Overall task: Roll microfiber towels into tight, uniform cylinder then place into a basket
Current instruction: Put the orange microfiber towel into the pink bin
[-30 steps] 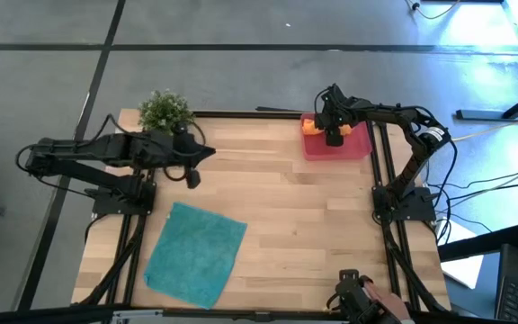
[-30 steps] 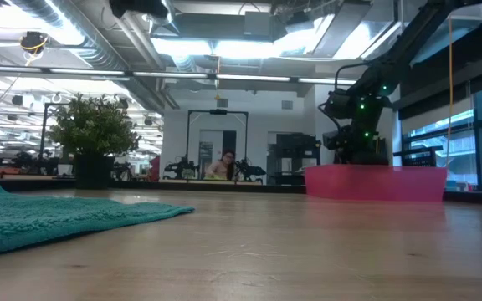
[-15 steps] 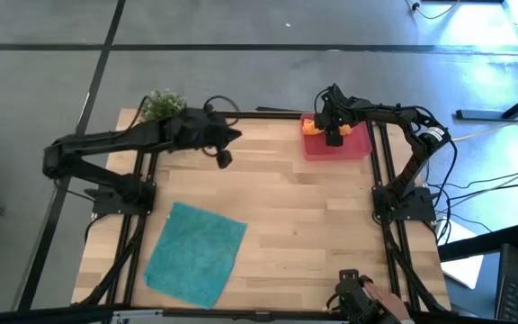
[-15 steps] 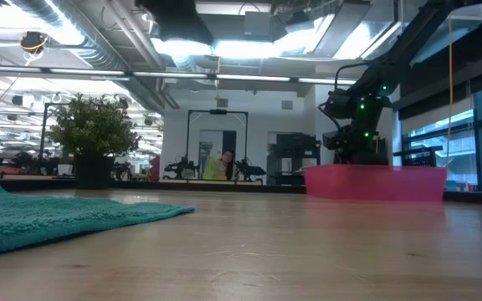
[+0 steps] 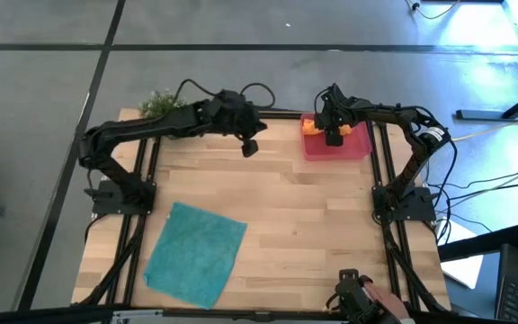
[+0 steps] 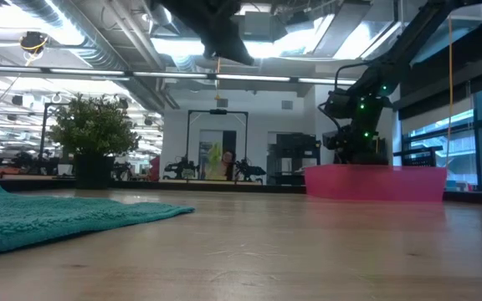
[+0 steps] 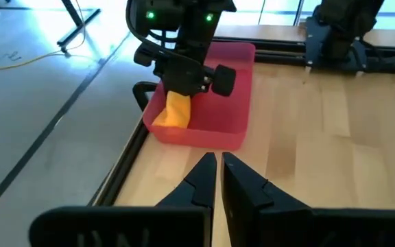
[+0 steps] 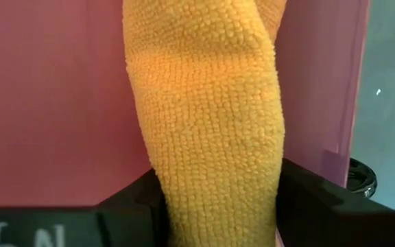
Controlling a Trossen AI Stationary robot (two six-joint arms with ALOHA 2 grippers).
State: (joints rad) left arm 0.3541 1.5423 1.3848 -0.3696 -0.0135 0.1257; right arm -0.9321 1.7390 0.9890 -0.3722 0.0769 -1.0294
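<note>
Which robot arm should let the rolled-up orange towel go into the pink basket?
Probably the right. The right gripper already holds the rolled orange microfiber towel inside the pinkish-red plastic basket. The left gripper is shut, empty, and out over the wooden table.

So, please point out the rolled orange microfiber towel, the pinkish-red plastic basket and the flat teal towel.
rolled orange microfiber towel [image 7: 173,113]: left wrist view, middle of roll.
pinkish-red plastic basket [image 7: 204,138]: left wrist view, near wall.
flat teal towel [image 5: 196,252]: high view, cloth centre.
</note>
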